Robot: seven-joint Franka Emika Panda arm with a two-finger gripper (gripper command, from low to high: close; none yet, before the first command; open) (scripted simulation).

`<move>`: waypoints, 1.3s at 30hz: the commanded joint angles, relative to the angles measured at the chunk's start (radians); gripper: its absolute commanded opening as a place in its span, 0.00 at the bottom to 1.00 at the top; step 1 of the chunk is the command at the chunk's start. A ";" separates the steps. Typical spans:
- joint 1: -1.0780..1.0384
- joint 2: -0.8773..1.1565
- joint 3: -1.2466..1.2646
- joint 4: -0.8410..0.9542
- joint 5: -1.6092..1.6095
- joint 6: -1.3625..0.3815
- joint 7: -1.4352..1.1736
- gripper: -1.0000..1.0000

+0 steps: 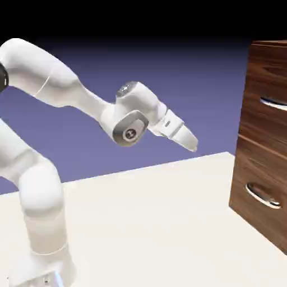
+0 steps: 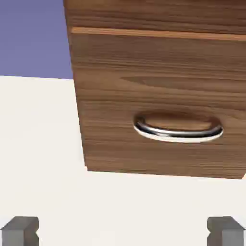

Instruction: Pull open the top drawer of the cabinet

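— Backdrop?
— Blue-violet, behind a pale tabletop (image 1: pixel 146 224).
— Fingers (image 2: pixel 20 231)?
— Spread wide, holding nothing, well apart from the cabinet (image 1: pixel 260 146).
— The top drawer (image 1: pixel 266 84)?
— At the exterior view's right, above the lower drawer (image 1: pixel 260 174), chrome handle (image 1: pixel 274 103) showing.

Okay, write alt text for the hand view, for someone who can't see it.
A dark wood cabinet fills the upper right, its lower drawer closed, with a curved chrome handle. The open claw's grey tips stand wide apart at the bottom edge, over a pale tabletop.
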 commanded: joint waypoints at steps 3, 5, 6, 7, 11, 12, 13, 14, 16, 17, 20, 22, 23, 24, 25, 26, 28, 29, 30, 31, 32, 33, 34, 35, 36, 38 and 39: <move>-0.063 0.073 0.073 0.035 -0.108 -0.015 -0.131 0.50; -0.105 0.121 0.121 0.058 -0.180 -0.025 -0.218 0.50; -0.126 0.145 0.145 0.069 -0.216 -0.030 -0.261 0.50; -0.147 0.170 0.169 0.081 -0.252 -0.036 -0.304 0.50; -0.231 0.267 0.266 0.127 -0.396 -0.056 -0.478 0.50; -0.252 0.291 0.291 0.139 -0.432 -0.061 -0.522 0.50; -0.273 0.315 0.315 0.150 -0.467 -0.066 -0.565 0.50; -0.294 0.339 0.339 0.162 -0.503 -0.071 -0.609 0.50; -0.336 0.388 0.387 0.185 -0.575 -0.081 -0.696 0.50; -0.357 0.412 0.412 0.197 -0.611 -0.086 -0.739 0.50; -0.420 0.485 0.484 0.231 -0.719 -0.102 -0.870 0.50; -0.462 0.533 0.533 0.255 -0.791 -0.112 -0.957 0.50; -0.483 0.557 0.557 0.266 -0.827 -0.117 -1.000 0.50; -0.504 0.582 0.581 0.278 -0.863 -0.122 -1.044 0.50; -0.525 0.606 0.605 0.289 -0.899 -0.127 -1.087 0.50; -0.546 0.630 0.629 0.301 -0.935 -0.132 -1.131 0.50; -0.588 0.678 0.678 0.324 -1.007 -0.142 -1.218 0.50; -0.609 0.703 0.702 0.336 -1.043 -0.147 -1.261 0.50; -0.630 0.727 0.726 0.347 -1.079 -0.152 -1.305 0.50; -0.651 0.751 0.750 0.359 -1.115 -0.158 -1.348 0.50; -0.672 0.775 0.775 0.370 -1.151 -0.163 -1.392 0.50; -0.693 0.800 0.799 0.382 -1.187 -0.168 -1.435 0.50; -0.714 0.824 0.823 0.393 -1.223 -0.173 -1.479 0.50; -0.735 0.848 0.847 0.405 -1.259 -0.178 -1.522 0.50; -0.756 0.872 0.872 0.417 -1.295 -0.183 -1.566 0.50; -0.798 0.921 0.920 0.440 -1.366 -0.193 -1.653 0.50; -0.819 0.945 0.944 0.451 -1.402 -0.198 -1.696 0.50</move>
